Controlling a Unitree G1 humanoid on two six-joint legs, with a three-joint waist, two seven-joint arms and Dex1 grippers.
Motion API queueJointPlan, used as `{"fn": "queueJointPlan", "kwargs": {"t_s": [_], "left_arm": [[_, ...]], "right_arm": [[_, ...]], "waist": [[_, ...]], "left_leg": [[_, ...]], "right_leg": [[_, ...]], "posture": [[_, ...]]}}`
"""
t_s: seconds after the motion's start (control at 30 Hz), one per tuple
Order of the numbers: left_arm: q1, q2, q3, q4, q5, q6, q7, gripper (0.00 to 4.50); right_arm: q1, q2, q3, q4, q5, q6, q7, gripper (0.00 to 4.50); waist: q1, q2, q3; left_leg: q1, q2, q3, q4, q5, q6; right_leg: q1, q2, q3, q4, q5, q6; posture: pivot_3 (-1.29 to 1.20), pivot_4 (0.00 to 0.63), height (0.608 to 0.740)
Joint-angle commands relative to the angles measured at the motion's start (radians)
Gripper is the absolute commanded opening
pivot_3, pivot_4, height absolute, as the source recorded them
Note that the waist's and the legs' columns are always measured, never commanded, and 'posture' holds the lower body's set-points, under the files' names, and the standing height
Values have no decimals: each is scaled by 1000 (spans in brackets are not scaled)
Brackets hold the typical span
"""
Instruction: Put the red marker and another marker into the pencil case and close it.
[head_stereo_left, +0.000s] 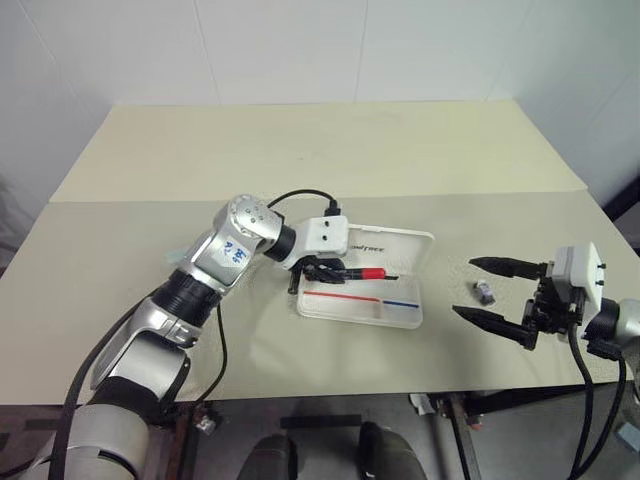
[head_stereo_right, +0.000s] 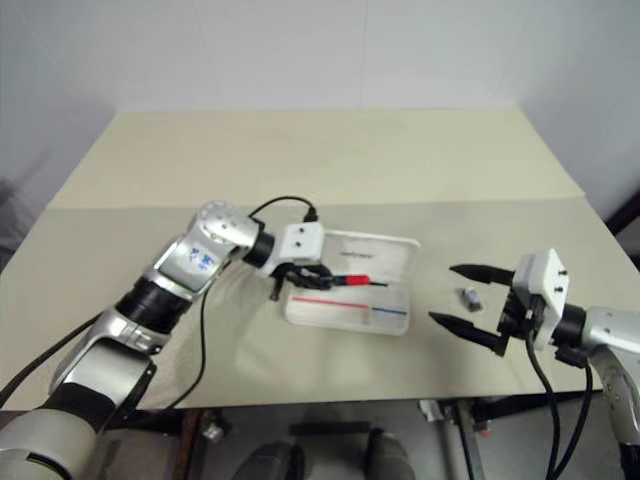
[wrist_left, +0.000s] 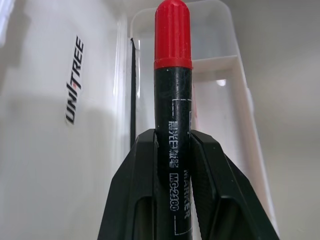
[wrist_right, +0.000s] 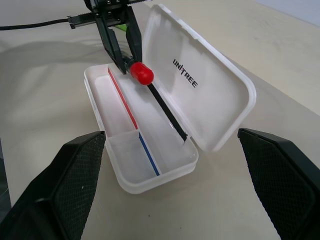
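left gripper (head_stereo_left: 322, 270): jaws pinching the red marker (head_stereo_left: 366, 273), tip out past them over the open pencil case (head_stereo_left: 415, 318), not yet dropped | right gripper (head_stereo_left: 497, 290): jaws spread, empty | left: second marker, closing lid

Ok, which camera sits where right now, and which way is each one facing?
Left eye and right eye views: head cameras, looking forward and down at the table; both arms show, with the left gripper over the open pencil case.
Left wrist view: looks along the left gripper's fingers, clamped on the red marker, lid behind.
Right wrist view: looks past the open right gripper into the pencil case.
Shared: the red marker and the pencil case appear in all four.
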Motion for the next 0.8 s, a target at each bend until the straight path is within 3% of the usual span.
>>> {"fn": "queueJointPlan", "kwargs": {"t_s": [0.03,0.63,0.67,0.8], "left_arm": [[-31,-40,-13,34,16,-34,-5,556],[-16,-144,-5,97,53,-49,32,556],[-14,-142,-5,98,60,-56,43,1288],[-7,-132,-6,101,70,-58,51,2488]], "right_arm": [[44,9,-70,-80,32,-4,-35,4500],[54,24,-50,-144,58,9,-113,4500],[48,25,-47,-142,58,10,-113,4500],[32,28,-35,-140,57,11,-114,4500]], "waist": [[5,0,0],[6,0,0],[6,0,0],[6,0,0]], "left_leg": [[0,0,0,0,0,0],[-1,1,-1,1,0,0],[-1,1,-1,1,0,0],[-1,1,-1,1,0,0]], "right_leg": [[0,0,0,-1,0,0],[0,0,0,-2,1,0],[0,0,0,-2,1,0],[0,0,0,-1,1,0]], "posture": [[0,150,740],[0,150,740],[0,150,740],[0,150,740]]}}
